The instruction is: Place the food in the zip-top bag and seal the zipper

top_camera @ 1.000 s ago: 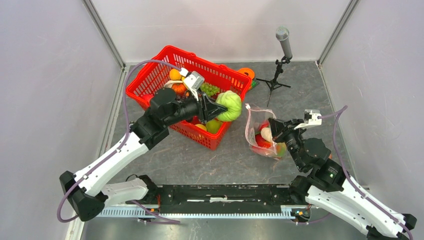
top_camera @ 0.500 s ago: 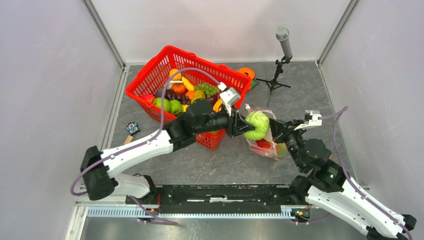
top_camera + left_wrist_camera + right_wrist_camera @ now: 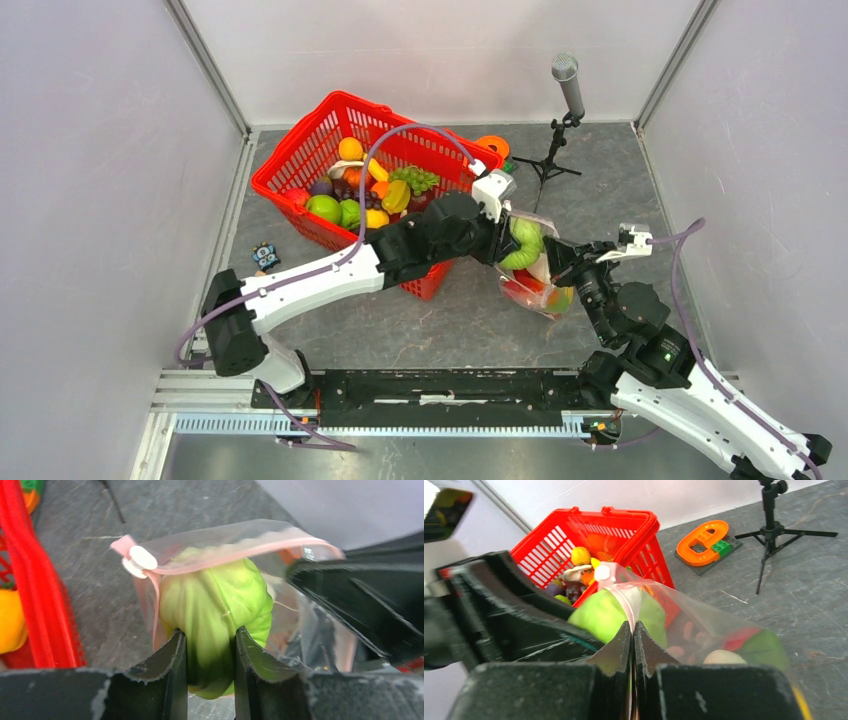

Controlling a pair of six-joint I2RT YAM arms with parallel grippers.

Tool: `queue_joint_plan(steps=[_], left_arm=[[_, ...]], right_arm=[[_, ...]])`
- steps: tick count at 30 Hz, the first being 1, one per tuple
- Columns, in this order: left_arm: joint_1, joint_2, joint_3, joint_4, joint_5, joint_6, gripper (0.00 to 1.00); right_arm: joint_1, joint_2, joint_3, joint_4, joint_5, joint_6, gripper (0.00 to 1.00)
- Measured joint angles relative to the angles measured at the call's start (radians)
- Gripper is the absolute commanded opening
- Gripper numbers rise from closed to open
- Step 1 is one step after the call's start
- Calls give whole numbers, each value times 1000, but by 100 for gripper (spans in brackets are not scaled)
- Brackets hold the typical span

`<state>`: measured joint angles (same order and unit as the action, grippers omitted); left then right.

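Grey table (image 3: 450, 320), left jaws grip cabbage (image 3: 215, 605) now at bag (image 3: 709, 625), right jaws pinch zipper (image 3: 225, 561).

Red basket (image 3: 300, 150) stands near an orange e-shaped piece (image 3: 492, 147) and a tripod microphone (image 3: 568, 85).

One red basket (image 3: 290, 150) at the worktop's (image 3: 450, 330) far left, roughly fourteen food pieces (image 3: 349, 148) inside. One zip-top bag (image 3: 510, 283), at least three pieces within. One green cabbage (image 3: 522, 243). One microphone stand (image 3: 566, 80). One orange e-shaped block (image 3: 492, 147). Two pincers: left pincer (image 3: 209, 642), right pincer (image 3: 633, 630).
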<state>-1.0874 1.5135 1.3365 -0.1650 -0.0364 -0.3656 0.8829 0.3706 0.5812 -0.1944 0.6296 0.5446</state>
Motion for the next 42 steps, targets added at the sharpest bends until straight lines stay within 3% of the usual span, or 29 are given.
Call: queue_joint_plan(steps=[6, 10, 12, 15, 16, 24, 36, 42], left_arm=[[2, 65, 64, -111, -75, 1, 30], [-3, 87, 107, -153, -74, 21, 61], [-6, 94, 126, -155, -59, 29, 67], [-7, 95, 129, -153, -25, 31, 85], [-8, 95, 129, -153, -12, 30, 87], [-8, 70, 107, -115, 44, 31, 100], [-8, -74, 74, -56, 57, 58, 100], [-8, -145, 8, -42, 13, 92, 100]], right_arm=[[4, -5, -12, 37, -58, -12, 7], [4, -2, -12, 51, -77, -21, 7], [4, -2, -12, 52, -78, -22, 7], [4, -3, -14, 55, -76, -22, 7], [4, -4, -15, 55, -74, -21, 7], [4, -29, -23, 45, -46, -9, 7], [5, -21, -23, 37, -45, -22, 7], [5, 35, 56, -19, 34, -115, 7]])
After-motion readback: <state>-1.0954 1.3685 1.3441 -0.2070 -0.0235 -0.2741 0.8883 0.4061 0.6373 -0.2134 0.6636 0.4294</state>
